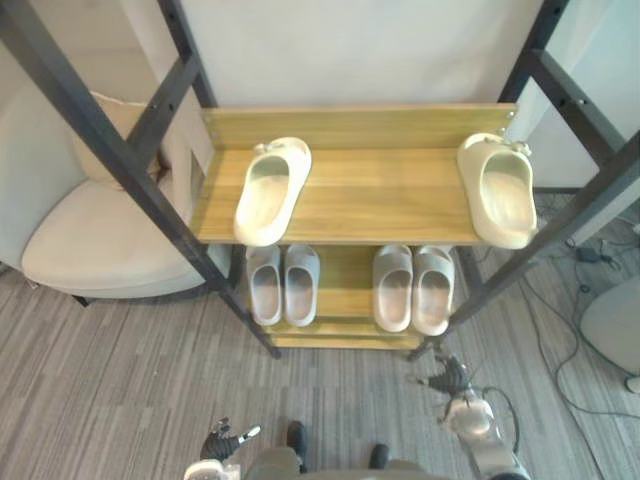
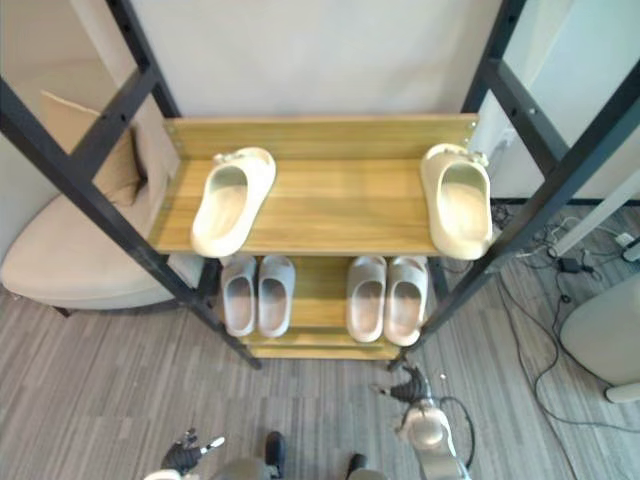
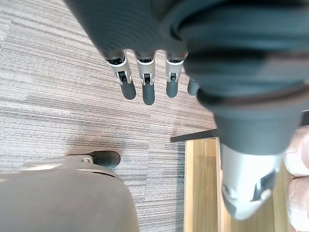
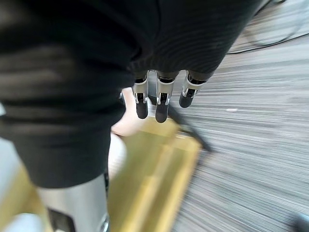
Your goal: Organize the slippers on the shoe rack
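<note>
Left eye view: left slipper (image 1: 272,190) and right slipper (image 1: 499,192) lie well apart on the top shelf (image 1: 385,190), far beyond the straight, empty fingers (image 3: 148,89) of left hand (image 1: 222,442) and right hand (image 1: 452,382). Best grip one slipper's near end and slide it beside its mate.

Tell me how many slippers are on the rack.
6. Top shelf: left slipper, right slipper. Lower shelf: left pair, right pair. Others may be hidden beneath.
</note>
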{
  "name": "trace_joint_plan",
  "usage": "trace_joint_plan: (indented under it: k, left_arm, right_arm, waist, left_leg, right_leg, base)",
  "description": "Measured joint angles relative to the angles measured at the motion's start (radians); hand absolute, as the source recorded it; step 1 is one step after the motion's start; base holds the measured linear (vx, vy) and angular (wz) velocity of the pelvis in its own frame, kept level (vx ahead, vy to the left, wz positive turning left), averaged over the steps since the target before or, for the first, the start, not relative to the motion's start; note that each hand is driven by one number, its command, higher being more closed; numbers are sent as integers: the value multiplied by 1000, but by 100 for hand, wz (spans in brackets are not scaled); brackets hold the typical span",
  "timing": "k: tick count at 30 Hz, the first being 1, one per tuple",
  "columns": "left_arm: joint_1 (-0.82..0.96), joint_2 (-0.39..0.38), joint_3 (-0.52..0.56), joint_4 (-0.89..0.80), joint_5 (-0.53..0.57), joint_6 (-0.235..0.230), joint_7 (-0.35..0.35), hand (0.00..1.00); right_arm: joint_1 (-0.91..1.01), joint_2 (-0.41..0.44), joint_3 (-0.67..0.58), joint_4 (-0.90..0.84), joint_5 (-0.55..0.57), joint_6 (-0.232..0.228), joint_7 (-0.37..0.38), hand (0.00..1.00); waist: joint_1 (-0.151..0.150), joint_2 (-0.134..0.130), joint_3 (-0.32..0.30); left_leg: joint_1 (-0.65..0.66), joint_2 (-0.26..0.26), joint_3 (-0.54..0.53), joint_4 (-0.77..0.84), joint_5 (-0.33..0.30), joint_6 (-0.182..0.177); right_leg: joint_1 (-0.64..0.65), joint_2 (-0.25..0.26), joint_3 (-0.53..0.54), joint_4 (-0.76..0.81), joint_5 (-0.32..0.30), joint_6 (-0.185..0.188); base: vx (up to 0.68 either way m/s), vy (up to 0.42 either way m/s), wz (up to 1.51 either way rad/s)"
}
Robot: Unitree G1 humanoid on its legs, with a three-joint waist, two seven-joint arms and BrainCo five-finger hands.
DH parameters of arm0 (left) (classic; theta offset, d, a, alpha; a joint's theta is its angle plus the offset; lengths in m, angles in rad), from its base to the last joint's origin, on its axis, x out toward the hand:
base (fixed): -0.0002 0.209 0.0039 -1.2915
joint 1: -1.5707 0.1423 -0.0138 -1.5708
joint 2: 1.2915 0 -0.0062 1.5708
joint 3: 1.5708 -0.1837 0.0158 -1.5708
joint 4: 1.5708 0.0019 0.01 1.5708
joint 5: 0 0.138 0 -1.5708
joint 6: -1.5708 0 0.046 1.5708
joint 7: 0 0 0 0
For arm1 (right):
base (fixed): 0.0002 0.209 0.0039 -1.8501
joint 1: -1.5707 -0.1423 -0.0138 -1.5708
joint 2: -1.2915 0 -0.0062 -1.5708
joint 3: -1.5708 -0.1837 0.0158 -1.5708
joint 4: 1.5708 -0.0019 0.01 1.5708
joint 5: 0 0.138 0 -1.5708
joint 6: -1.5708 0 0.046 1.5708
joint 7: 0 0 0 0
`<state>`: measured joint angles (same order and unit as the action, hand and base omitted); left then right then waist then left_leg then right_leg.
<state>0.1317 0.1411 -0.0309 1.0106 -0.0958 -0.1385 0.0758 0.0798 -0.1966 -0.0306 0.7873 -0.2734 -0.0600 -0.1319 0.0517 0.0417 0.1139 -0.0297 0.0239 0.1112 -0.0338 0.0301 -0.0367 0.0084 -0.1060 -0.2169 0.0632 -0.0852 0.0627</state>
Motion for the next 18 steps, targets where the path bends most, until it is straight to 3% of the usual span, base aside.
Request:
trace_joint_plan:
  k: [6,9,18]
  left_arm:
    - [-23,4,-71,-22,18,-1,5,0]
    - [-45,1,-168,-74,19,-2,5,0]
    - [-65,6,-437,-513,14,-25,-23,0]
  right_arm:
    - [5,1,-35,154,0,16,-5,0]
    - [8,4,-48,193,2,21,-6,0]
    - [3,43,-68,213,12,19,-8,0]
  waist:
    - [-4,11,-13]
    - [-12,11,-12]
    - [-31,11,-19]
  left_leg:
    - [39,-10,-14,-38,18,5]
    - [67,-17,-33,-65,33,8]
    - [82,-26,-64,-69,35,10]
  right_leg:
    - [32,0,-8,-19,6,1]
    - [66,-1,-26,-36,10,3]
    - [98,-5,-51,-52,9,4]
  base:
    - [-7,8,3]
    - [2,7,16]
    - [5,3,9]
